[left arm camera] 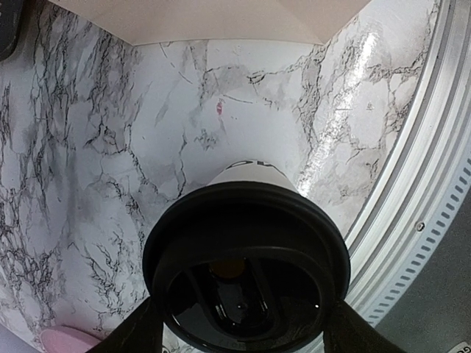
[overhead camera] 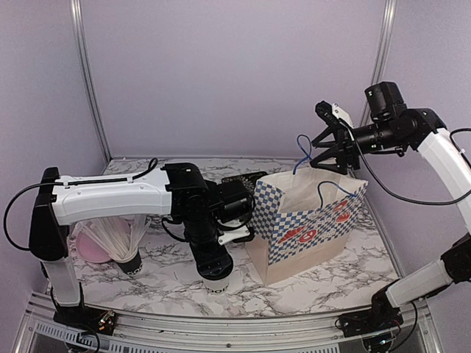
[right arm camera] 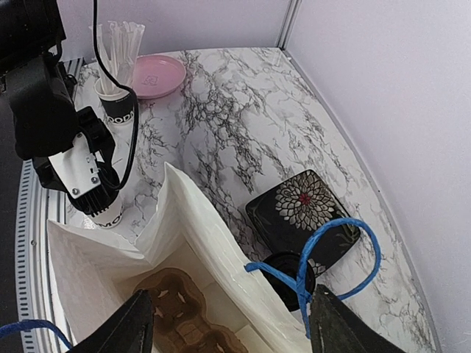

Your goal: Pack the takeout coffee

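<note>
Jaws of the left gripper (left arm camera: 235, 332) pinch a coffee cup (left arm camera: 246, 220) on the desk (left arm camera: 110, 147); the right gripper (right arm camera: 232, 323) has its jaws spread above the bag (right arm camera: 191, 220).

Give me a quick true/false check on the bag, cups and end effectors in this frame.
1. The paper bag holds a brown cardboard tray. True.
2. The lidded cup under the left end effector stands upright on the marble table. True.
3. The right end effector is down on the table. False: it is raised above the bag, at the blue handle.
4. The cup of white sticks is in the bag. False: it stands on the table beside the pink plate.
</note>
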`<state>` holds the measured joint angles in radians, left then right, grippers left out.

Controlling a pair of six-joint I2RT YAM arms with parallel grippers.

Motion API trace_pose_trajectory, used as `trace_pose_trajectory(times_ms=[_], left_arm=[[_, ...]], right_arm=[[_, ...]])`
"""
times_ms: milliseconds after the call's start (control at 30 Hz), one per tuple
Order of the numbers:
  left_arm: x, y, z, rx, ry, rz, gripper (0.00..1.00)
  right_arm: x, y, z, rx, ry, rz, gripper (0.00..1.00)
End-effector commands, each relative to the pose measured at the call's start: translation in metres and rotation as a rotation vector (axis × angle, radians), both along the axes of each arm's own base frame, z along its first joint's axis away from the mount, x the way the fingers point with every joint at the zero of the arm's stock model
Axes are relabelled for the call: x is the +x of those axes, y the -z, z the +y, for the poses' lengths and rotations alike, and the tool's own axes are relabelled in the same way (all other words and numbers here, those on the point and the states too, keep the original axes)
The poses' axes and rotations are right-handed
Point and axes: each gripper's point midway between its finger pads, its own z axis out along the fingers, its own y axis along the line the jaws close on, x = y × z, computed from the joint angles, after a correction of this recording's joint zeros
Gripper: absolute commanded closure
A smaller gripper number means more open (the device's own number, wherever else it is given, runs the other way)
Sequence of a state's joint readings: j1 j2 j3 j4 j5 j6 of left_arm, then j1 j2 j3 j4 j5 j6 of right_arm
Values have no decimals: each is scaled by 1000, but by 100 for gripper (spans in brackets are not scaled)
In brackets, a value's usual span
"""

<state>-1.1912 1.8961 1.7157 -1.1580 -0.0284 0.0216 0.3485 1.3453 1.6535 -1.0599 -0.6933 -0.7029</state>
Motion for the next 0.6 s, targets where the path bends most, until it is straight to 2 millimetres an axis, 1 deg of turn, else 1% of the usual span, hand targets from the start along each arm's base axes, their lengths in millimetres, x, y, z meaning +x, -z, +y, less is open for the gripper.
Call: trace_pose_trajectory(times_ms=[0, 133, 200, 300, 367, 433, 567], left_arm=[[-17, -28, 12, -55, 52, 38, 38], [-22, -42, 18, -95, 93, 26, 38], [-26, -46, 19, -113, 108, 37, 38], [-26, -50, 20, -118, 112, 22, 38], [-24, -52, 22, -116, 109, 3, 38], [-23, -53, 23, -112, 107, -3, 38], [-26, -50, 24, -103, 108, 7, 38]], right_arm=[[8, -7, -3, -3, 32, -5, 30], [16, -8, -6, -23, 64, -25, 30], [22, -7, -9, -41, 87, -31, 30], [33, -1, -15, -79, 110, -51, 30], [38, 6, -19, -118, 108, -63, 30], [42, 17, -25, -185, 101, -81, 30], [50, 37, -37, -307, 85, -84, 30]])
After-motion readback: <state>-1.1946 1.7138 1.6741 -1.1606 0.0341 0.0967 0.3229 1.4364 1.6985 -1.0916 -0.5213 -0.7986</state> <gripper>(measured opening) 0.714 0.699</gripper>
